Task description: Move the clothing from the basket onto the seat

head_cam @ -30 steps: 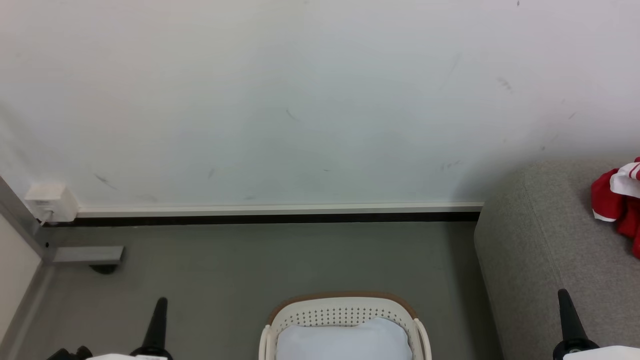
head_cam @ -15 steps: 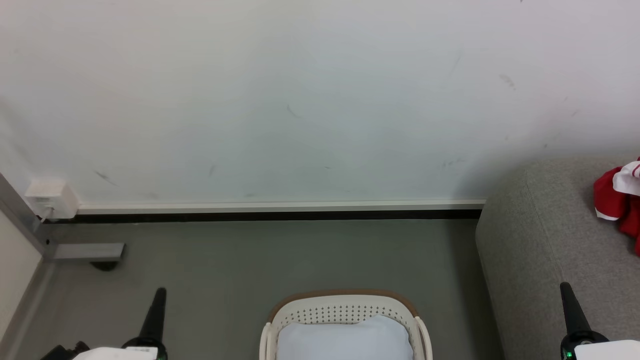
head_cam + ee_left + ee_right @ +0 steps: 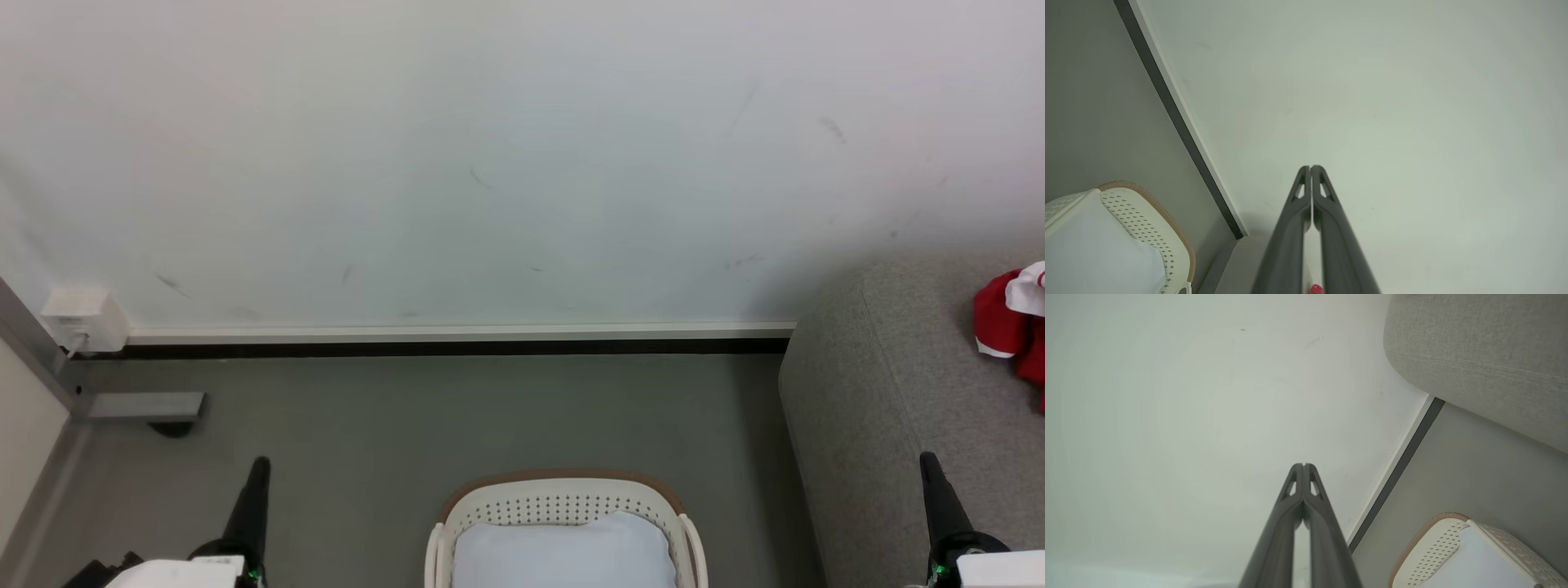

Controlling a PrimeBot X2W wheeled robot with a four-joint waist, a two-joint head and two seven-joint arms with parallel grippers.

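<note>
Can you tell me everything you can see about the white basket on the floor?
The basket is cream-white plastic, oval, with rows of little holes in its wall, a brown band along its rim and pale handles at the sides. It stands upright on the grey floor, left of the grey seat and apart from it. A flat pale blue-white pad lies inside it. Its near end is cut off by the picture's edge.
</note>
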